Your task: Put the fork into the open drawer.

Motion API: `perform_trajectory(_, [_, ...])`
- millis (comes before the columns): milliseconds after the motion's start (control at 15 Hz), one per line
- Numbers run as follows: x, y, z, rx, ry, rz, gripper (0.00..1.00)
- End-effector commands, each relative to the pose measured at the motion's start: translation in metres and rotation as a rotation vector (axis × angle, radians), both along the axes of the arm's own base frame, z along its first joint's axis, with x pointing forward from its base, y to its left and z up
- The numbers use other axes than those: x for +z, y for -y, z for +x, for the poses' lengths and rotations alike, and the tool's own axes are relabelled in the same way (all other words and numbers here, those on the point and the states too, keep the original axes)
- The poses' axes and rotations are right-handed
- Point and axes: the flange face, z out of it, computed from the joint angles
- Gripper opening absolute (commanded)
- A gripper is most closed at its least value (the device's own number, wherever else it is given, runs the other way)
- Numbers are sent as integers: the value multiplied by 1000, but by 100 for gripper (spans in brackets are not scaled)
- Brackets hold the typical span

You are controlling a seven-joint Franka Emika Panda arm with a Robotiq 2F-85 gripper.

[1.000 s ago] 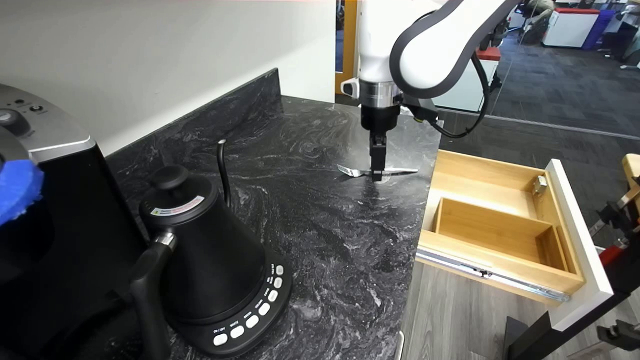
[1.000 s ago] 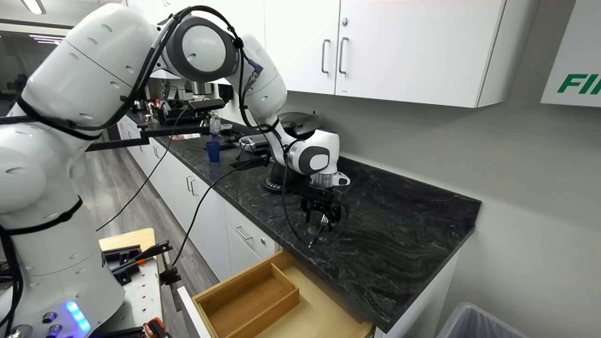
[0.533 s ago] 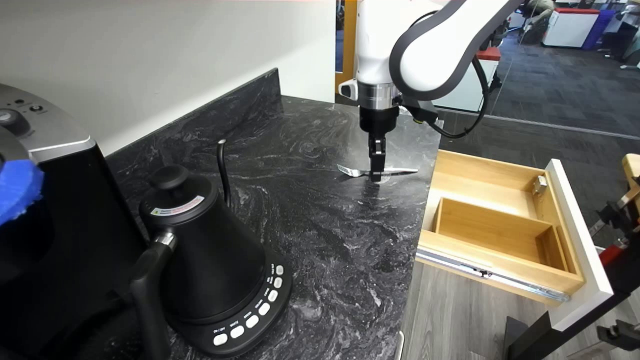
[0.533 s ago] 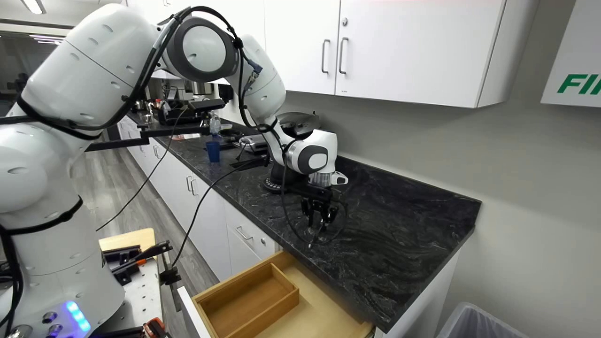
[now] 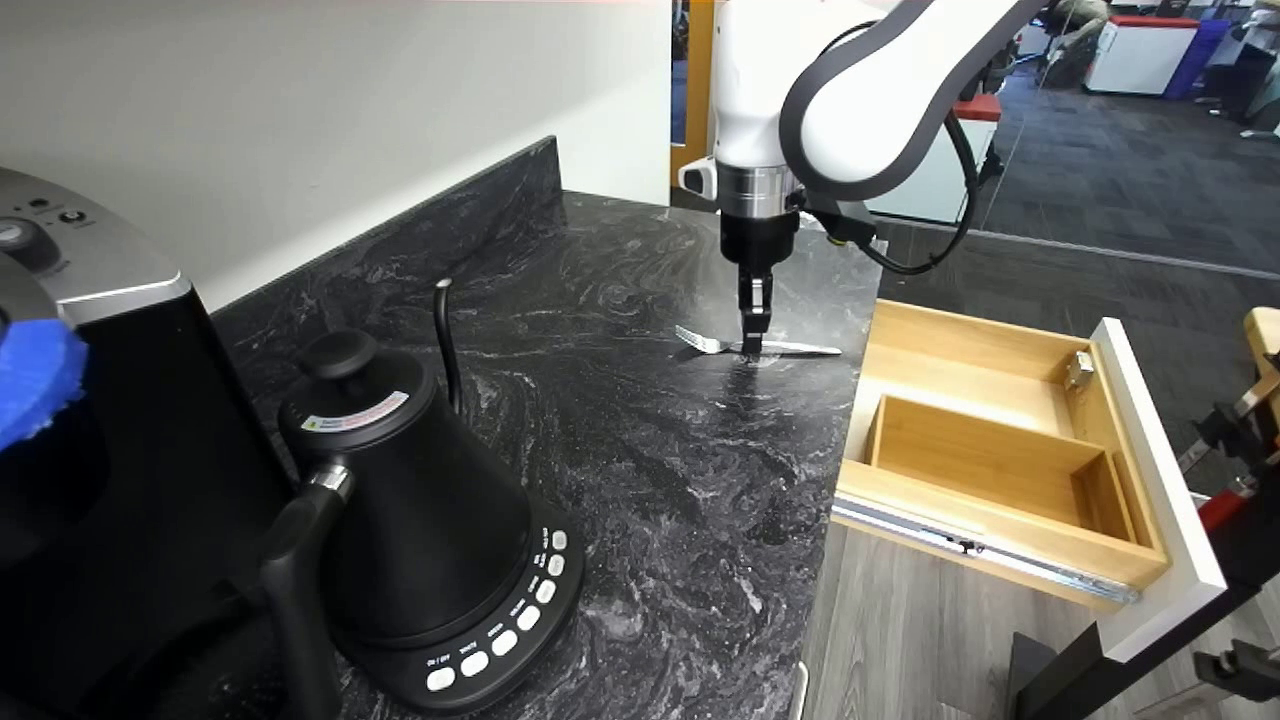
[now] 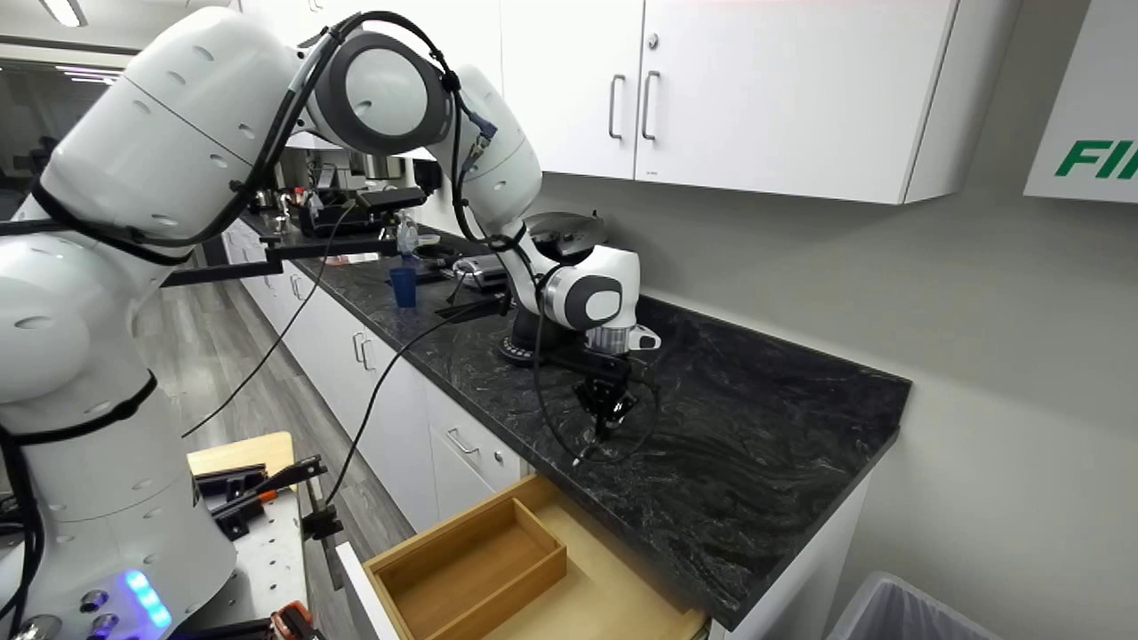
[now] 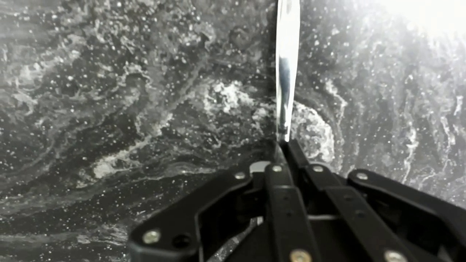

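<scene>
The fork [image 5: 800, 348], slim and silver, lies low over the dark countertop, its tines toward the wall and its handle toward the counter edge. Midway along it my gripper [image 5: 752, 346] points down, shut on the handle. In the wrist view the shiny handle [image 7: 287, 69] runs straight to the fingertips of the gripper [image 7: 285, 145], with the rest of the fork hidden behind the jaws. An exterior view shows only the fork's handle end [image 6: 580, 459] below the dark gripper [image 6: 605, 418]. The open drawer [image 5: 980, 388] sticks out beside and below the counter.
A wooden inner box [image 5: 985, 465] takes up part of the drawer. A black kettle [image 5: 420, 520] and a dark appliance [image 5: 130, 400] stand along the counter [image 5: 690, 500]. A loose black cable [image 6: 539, 373] hangs from the arm. White cabinets [image 6: 782, 98] overhang the counter.
The jaws have come together on the fork. Its handle has swung slightly, with the free end shifting a little toward the drawer side. The arm has barely moved.
</scene>
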Motion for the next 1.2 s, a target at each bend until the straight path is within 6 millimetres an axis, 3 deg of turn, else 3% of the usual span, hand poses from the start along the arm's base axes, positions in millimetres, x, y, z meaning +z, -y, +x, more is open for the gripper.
perform_trajectory(0, [11, 2, -4, -12, -15, -30, 5])
perform_trajectory(667, [39, -6, -4, -143, -67, -49, 5])
perform_trajectory(1133, [48, -12, -13, -245, -117, -89, 5])
